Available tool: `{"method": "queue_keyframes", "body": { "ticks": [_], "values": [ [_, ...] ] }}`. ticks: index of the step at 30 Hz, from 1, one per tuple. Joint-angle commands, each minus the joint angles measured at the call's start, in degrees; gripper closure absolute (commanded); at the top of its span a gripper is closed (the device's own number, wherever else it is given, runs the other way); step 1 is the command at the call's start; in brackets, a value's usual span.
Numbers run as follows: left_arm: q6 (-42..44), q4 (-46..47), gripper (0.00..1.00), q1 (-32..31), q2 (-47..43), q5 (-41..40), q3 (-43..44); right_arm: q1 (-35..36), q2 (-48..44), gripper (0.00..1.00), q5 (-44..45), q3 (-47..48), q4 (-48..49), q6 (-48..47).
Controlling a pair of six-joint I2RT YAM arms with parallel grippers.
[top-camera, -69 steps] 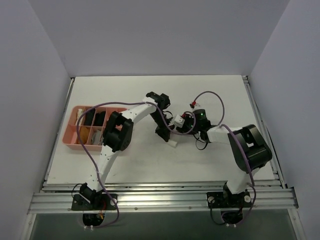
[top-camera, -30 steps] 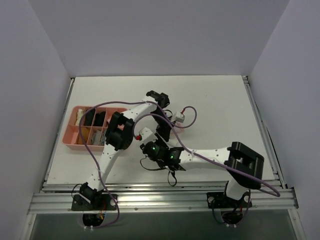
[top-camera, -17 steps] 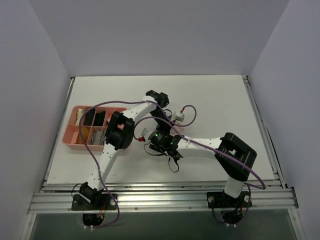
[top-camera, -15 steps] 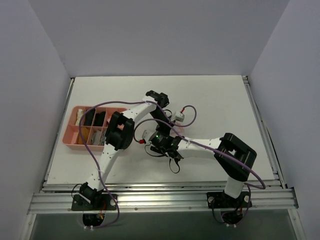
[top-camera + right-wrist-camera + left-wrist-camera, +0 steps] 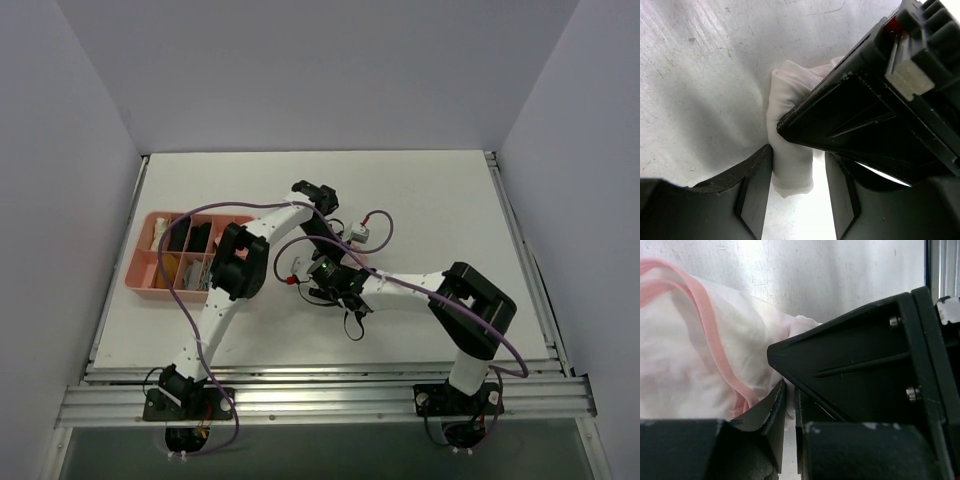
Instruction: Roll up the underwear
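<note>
tabletop (image 5: pixel 450 200) is white, with a pink tray (image 5: pixel 135 272) near its left edge, well apart from the work. the tray's compartments hold rolled garments (image 5: pixel 200 236), some dark and some pale. purple cables (image 5: pixel 178 300) loop off both arms and cross over the middle of the table. from above, the two wrists crowd together at the centre, so the cloth beneath them is mostly hidden in that view

the underwear (image 5: pixel 690 355) shows clearly only in the wrist views: a small white garment with narrow pink trim, bunched on the table surface. the left gripper (image 5: pixel 790 390) sits at its edge with the jaws drawn almost together, only a thin pale slit between them. the pink trim runs down to the tip of one finger, and the cloth looks pinched there. a black wedge of the right arm's end fills the right half of that view and blocks the rest of the garment

from the right wrist, a rolled white end of the garment lies between the fingers of the right gripper (image 5: pixel 798 151), whose jaws stand moderately wide. the finger (image 5: pixel 757 185) on that view's left touches the roll, and the other is just apart from it. the left gripper's black body leans in from the upper right, its tip pressed on the cloth and covering the far part of it
</note>
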Motion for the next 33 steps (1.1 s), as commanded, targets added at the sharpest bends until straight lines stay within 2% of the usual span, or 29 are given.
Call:
{"method": "queue_keyframes", "body": {
  "ticks": [1, 5, 8, 11, 13, 14, 16, 22, 26, 30, 33],
  "values": [
    [1.6, -15.2, 0.89, -0.5, 5.6, -10.8, -1.5, -0.9, 2.4, 0.59, 0.1, -1.7, -1.8, -2.5],
    [1.5, -15.2, 0.89, -0.4, 5.2, -10.8, -1.2, -0.9, 1.3, 0.71, -2.7, -4.7, 1.1, -3.3],
    [1.7, -15.2, 0.89, -0.1, 3.9, -10.5, -1.0, -1.2, 2.4, 0.92, -6.9, -5.3, 1.0, -2.9],
    [1.9, -15.1, 0.89, 1.1, 1.8, -8.9, -0.8, -2.3, 3.9, 1.00, -12.1, -4.9, 0.5, -2.3],
    [2.7, -14.7, 0.86, 1.8, 0.2, -7.0, -2.0, -3.4, 4.4, 1.00, -15.9, -5.0, 0.8, -2.1],
    [2.9, -14.1, 0.82, 2.5, -1.7, -6.4, -2.7, -3.5, 4.6, 1.00, -16.4, -5.0, 0.7, -2.1],
    [4.1, -13.7, 0.80, 3.6, -3.4, -3.6, -3.6, -4.0, 5.0, 1.00, -17.1, -4.6, -0.1, -2.1],
    [1.0, -10.5, 0.80, 10.4, -8.4, -0.3, -5.2, -4.9, 5.4, 1.00, -18.0, -4.6, 0.1, -2.0],
    [0.3, -7.3, 0.78, 12.7, -13.9, 1.8, -8.1, -5.6, 7.3, 1.00, -20.1, -3.1, -1.4, -2.2],
    [0.0, -5.8, 0.76, 15.1, -15.9, 6.6, -8.8, -6.0, 8.3, 1.00, -20.8, -1.9, -2.2, -2.3],
    [0.0, -5.1, 0.74, 15.9, -16.7, 7.3, -10.1, -6.2, 8.7, 1.00, -21.2, -1.2, -2.7, -2.3]
  ]
}}
